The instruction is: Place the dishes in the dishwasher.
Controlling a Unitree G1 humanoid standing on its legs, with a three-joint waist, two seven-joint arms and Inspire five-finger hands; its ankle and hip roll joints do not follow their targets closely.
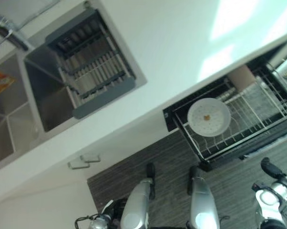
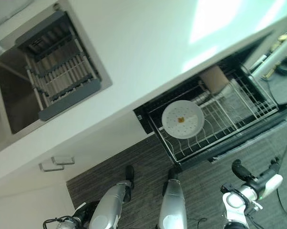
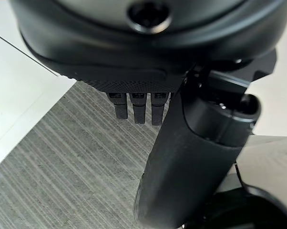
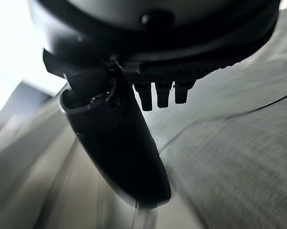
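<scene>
Both my hands hang empty with fingers relaxed: left hand [image 3: 181, 157], right hand [image 4: 119, 143], low over the grey floor [image 1: 172, 162]. One white plate [image 1: 209, 117] lies flat in the pulled-out dishwasher rack [image 1: 258, 131], right of centre, so it looks already loaded.

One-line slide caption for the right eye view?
White plate lying in the pulled-out dishwasher rack below the white counter, a grey drying rack over the sink.
</scene>
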